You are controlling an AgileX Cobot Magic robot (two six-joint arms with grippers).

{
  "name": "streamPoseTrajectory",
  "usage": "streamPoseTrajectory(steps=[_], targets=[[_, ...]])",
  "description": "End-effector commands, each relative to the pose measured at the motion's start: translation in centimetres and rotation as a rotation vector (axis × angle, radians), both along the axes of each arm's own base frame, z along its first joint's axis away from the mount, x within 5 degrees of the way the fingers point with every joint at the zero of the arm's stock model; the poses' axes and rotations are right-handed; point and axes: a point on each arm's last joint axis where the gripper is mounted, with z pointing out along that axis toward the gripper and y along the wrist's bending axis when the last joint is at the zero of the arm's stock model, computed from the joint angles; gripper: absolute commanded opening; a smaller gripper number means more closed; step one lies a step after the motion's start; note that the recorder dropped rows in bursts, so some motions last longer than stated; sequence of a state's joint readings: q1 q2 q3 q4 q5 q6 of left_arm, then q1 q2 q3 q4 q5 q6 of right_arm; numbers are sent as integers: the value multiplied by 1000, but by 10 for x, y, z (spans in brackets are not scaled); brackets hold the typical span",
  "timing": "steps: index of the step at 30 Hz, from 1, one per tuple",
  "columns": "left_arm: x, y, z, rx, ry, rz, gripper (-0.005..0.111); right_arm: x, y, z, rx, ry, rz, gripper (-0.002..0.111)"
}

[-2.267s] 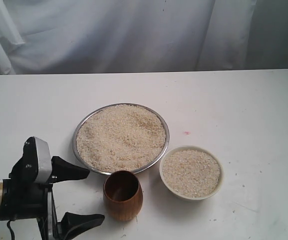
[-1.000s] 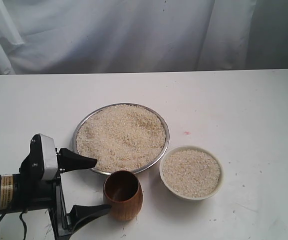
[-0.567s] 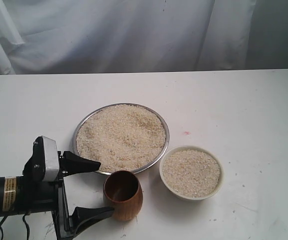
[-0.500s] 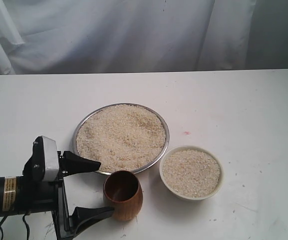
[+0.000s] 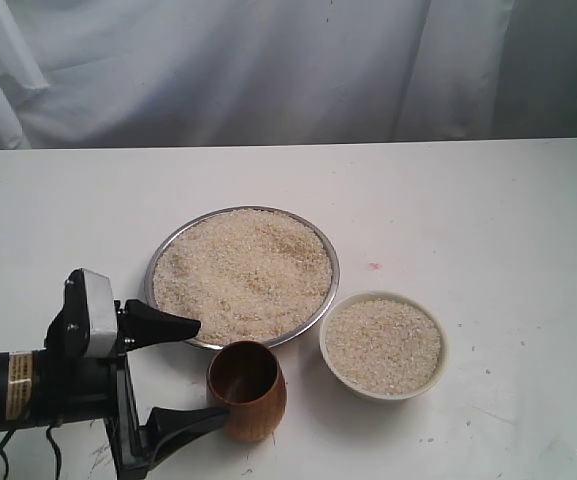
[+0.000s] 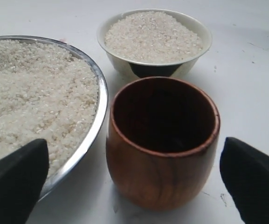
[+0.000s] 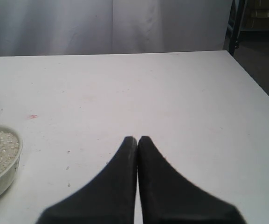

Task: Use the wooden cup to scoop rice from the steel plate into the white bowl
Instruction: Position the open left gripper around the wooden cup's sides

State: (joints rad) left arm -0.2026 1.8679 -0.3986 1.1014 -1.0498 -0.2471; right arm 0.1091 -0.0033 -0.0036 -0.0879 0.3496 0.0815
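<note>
The wooden cup (image 5: 247,390) stands upright and empty near the table's front edge, just in front of the steel plate (image 5: 337,272). The plate is heaped with rice (image 5: 243,272). To the cup's right sits the white bowl (image 5: 382,295), also full of rice. My left gripper (image 5: 212,368) is open at the cup's left side. In the left wrist view its fingers (image 6: 14,182) flank the cup (image 6: 162,140) with gaps on both sides, touching nothing. My right gripper (image 7: 137,138) is shut and empty over bare table, out of the exterior view.
The white table (image 5: 488,220) runs wide to the right and back. A white curtain (image 5: 268,70) hangs behind it. A small pink spot (image 5: 373,266) marks the table right of the plate. The right wrist view shows the table's edge (image 7: 260,91).
Since 2.3 s ago my left gripper has moved right toward the cup, its fingers now reaching beside it. Over the last half second it has barely shifted. Dishes and cup are unmoved.
</note>
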Motion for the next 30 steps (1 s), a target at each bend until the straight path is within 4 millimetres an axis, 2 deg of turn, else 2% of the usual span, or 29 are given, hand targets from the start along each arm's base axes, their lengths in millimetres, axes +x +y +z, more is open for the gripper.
streamPoseTrajectory(steps=[1,7,12,20,25,30], targets=[[4,0,0,-13,10,50,92,0,0,-1,1,3,1,0],[7,1,0,-1,-11,82,92,0,0,-1,1,3,1,0],[1,6,-12,171,-40,-15,92,0,0,-1,1,3,1,0],[-2,4,-11,159,-45,-57,92,0,0,-1,1,3,1,0],[10,0,-17,139,-33,-64,92,0,0,-1,1,3,1,0],[8,-3,-18,97,-26,-111,92,0,0,-1,1,3,1,0]])
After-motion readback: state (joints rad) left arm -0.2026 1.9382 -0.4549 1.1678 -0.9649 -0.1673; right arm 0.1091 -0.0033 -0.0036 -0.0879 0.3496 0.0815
